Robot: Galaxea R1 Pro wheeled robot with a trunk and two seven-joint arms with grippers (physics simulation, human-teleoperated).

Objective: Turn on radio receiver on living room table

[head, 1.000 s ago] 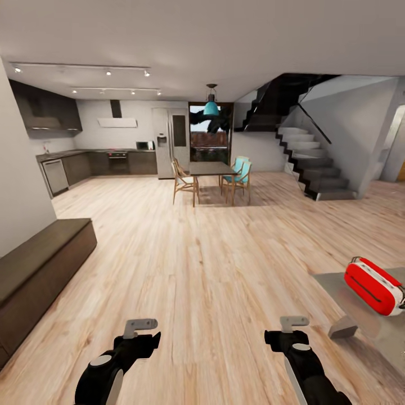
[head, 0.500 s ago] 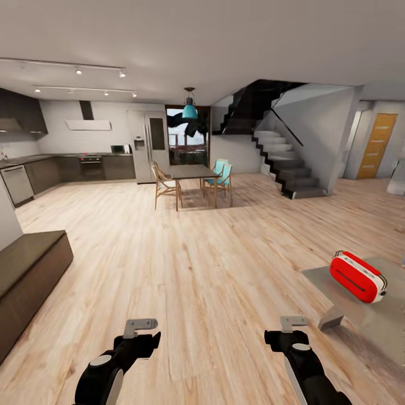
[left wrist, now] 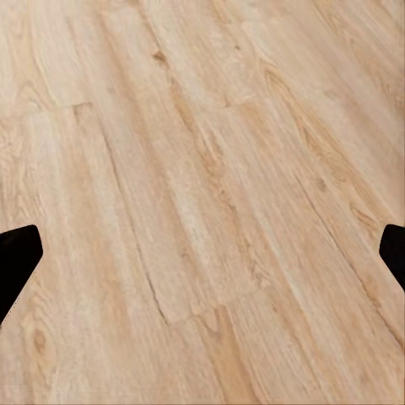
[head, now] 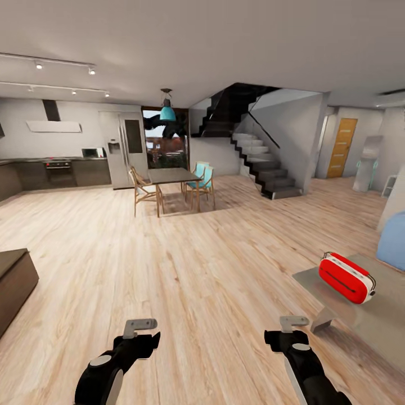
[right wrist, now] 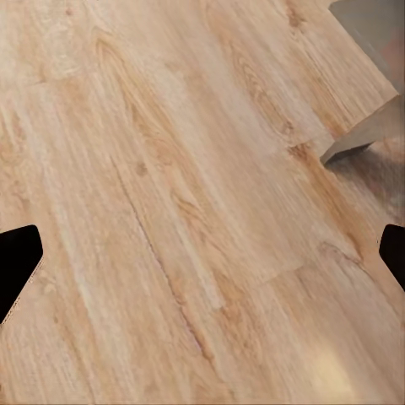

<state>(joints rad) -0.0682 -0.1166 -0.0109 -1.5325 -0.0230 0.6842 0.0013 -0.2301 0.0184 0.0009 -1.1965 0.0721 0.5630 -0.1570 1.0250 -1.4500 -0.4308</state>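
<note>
While both arms hang low, left pincer (head: 140, 332) and right pincer (head: 294, 329) stay spread

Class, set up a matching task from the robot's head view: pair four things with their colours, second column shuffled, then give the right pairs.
Things:
1. radio receiver
2. pendant lamp
3. door
4. staircase

Colours:
A. orange wood
B. grey steps with black edges
C. bright red with white trim
D. teal

Pairs: 1-C, 2-D, 3-A, 4-B
</note>
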